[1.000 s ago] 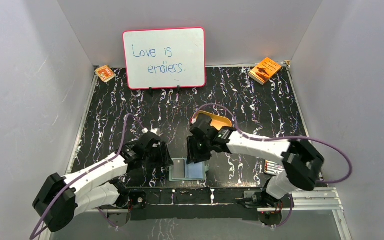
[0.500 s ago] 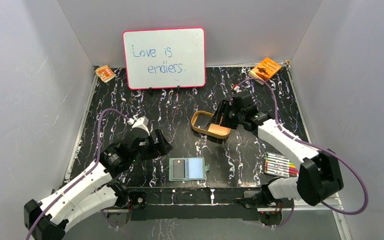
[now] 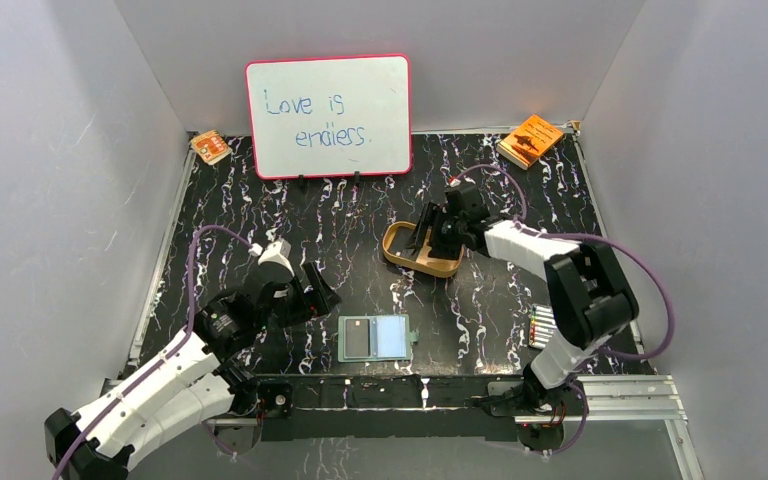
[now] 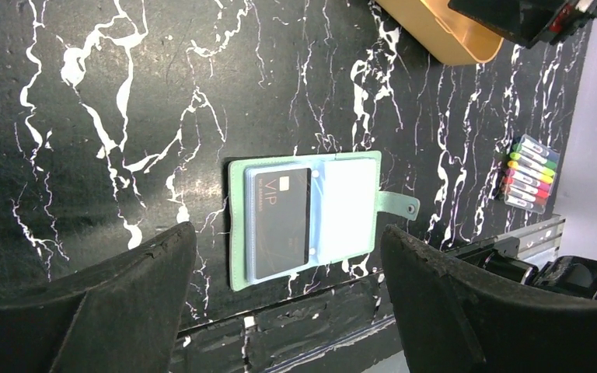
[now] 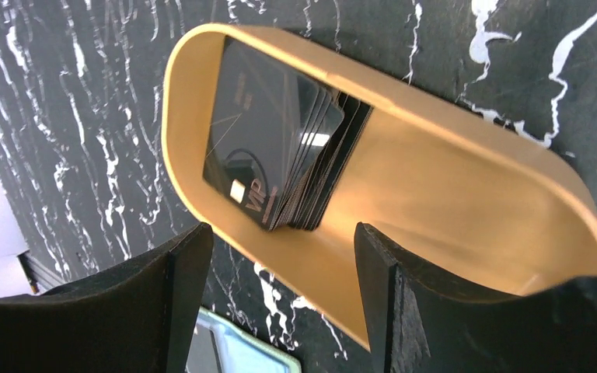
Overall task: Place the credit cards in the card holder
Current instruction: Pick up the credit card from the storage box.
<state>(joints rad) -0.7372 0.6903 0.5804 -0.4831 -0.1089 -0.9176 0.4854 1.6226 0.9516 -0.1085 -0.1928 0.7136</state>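
A stack of glossy black credit cards (image 5: 272, 140) stands on edge, slightly fanned, leaning against one rounded end of a smooth tan-gold oval tray (image 5: 505, 167). In the right wrist view the top card's long axis runs from about 1 o'clock down to 7 o'clock, with pale "VIP" lettering near its lower corner. The right gripper (image 5: 280, 233) hangs directly over this stack, its two black fingers spread apart and holding nothing. The cards lie at 12 o'clock from the fingertips, close ahead and centred in the gap. A grasp would likely need the fingers to close across the thin stack's faces, and the tray wall beside the cards leaves little room on that side.

The card holder (image 3: 375, 338) lies opened flat near the table's front edge, at about 7 o'clock from the tray and well apart from it. It is soft sage green outside and pale blue-green inside, with a small snap tab on its right. One black VIP card (image 4: 278, 214) sits in its left pocket; the right pocket shows no card.

The left gripper (image 3: 317, 293) hovers at about 10 o'clock from the card holder, fingers wide apart and empty. The right arm is clearly nearer the stack. The table (image 3: 260, 220) is black with white marbled veins. A pack of coloured markers (image 3: 540, 328) lies at 3 o'clock from the card holder.
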